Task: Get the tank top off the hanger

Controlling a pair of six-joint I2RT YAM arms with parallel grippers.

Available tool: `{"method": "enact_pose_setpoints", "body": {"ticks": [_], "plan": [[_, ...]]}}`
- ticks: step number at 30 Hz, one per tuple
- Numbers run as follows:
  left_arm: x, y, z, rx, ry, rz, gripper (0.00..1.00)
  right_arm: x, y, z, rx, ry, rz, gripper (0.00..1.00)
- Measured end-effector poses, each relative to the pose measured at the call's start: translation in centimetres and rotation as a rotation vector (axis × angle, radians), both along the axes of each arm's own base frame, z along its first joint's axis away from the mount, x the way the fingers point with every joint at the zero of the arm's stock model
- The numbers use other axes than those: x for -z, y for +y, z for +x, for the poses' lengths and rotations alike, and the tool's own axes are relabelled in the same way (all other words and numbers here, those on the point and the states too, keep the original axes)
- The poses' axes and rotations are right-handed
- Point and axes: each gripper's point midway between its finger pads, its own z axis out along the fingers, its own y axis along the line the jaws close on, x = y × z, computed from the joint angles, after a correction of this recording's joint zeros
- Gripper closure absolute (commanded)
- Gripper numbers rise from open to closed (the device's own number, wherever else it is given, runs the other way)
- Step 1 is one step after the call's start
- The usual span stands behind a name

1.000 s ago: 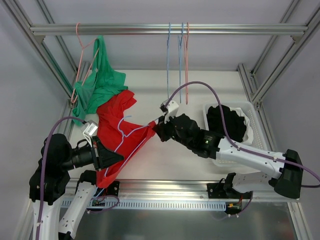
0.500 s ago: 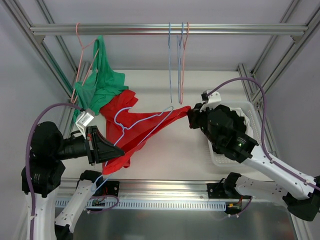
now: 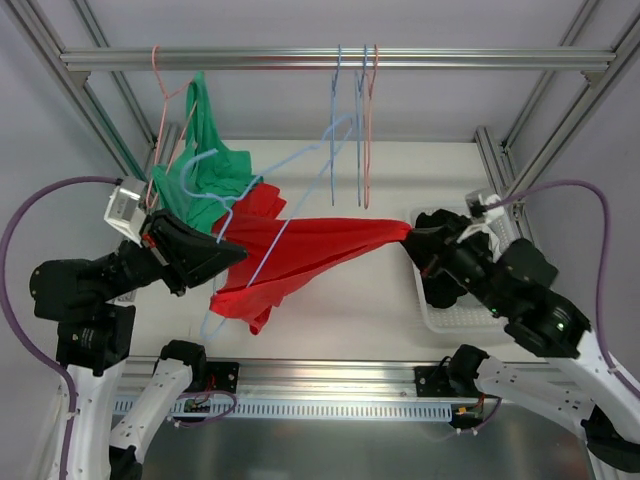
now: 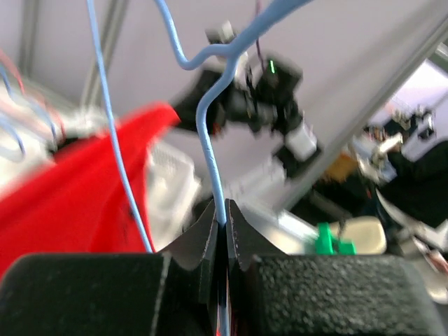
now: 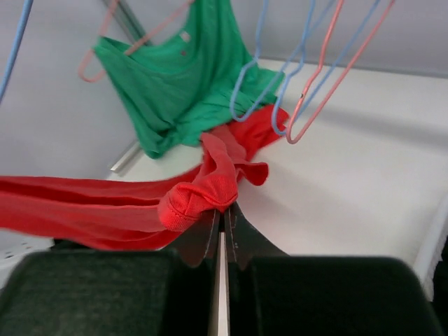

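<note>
Left gripper (image 3: 238, 252) clamped on blue hanger (image 4: 210, 154) wire, arm up at table's left. Right gripper (image 3: 413, 240) pinches red tank top (image 3: 320, 240) (bunched edge) over white basket (image 3: 430, 318). Top stretched midair between both arms.

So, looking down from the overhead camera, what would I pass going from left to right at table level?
In order: green tank top → red tank top, stretched out → right gripper pinching its end → white basket. The left gripper and its blue hanger overlap both tops, so I leave them out.
</note>
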Motion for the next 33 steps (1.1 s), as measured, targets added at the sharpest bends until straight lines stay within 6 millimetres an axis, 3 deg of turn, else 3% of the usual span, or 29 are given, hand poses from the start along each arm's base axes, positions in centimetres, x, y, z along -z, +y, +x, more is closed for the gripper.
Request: {"method": "enact_pose_setpoints", "body": {"ticks": [5,9,12,15,19,23,26,27,28,29,31,33], "plan": [[-5.6,0.7,1.8,-0.108,-0.203,-0.193,1.00,-4.6,-2.5,-5.2,-0.147,-0.073,0.135,1.00],[-8.8,0.3,3.3,-0.118,-0.327,-0.309,1.00,-8.8,-3.0,-9.0,-0.304,-0.121,0.186,1.00],[-9.7,-1.9,4.9,-0.084,-0.363,-0.354,1.00,-10.6,-2.5,-11.1,-0.416,-0.135,0.191,1.00],[-9.1,-4.5,7.3,-0.086,-0.369,-0.337,1.00,-10.3,-1.0,-11.8,-0.501,-0.109,0.164,1.00],[-6.5,-5.2,11.4,-0.231,-0.331,-0.277,1.00,-6.1,1.5,-10.3,-0.521,0.002,0.078,1.00],[-3.4,-3.2,12.6,-0.389,-0.303,-0.232,1.00,2.5,3.5,-8.5,-0.490,0.188,-0.054,1.00],[-1.3,-1.0,12.4,-0.493,-0.269,-0.194,1.00,9.1,3.9,-7.4,-0.432,0.324,-0.139,0.60],[-0.7,-0.5,12.4,-0.515,-0.256,-0.179,1.00,11.5,3.8,-7.3,-0.415,0.372,-0.169,0.26],[0.0,0.1,12.2,-0.537,-0.245,-0.166,1.00,13.6,3.7,-7.3,-0.399,0.414,-0.190,0.10],[0.9,0.6,11.9,-0.553,-0.232,-0.151,1.00,15.5,3.5,-7.3,-0.389,0.447,-0.217,0.01],[2.9,1.4,11.4,-0.575,-0.197,-0.119,1.00,17.9,3.0,-7.4,-0.364,0.494,-0.247,0.00],[5.6,2.0,11.1,-0.595,-0.150,-0.076,1.00,18.4,2.7,-7.3,-0.340,0.497,-0.251,0.00]]}}
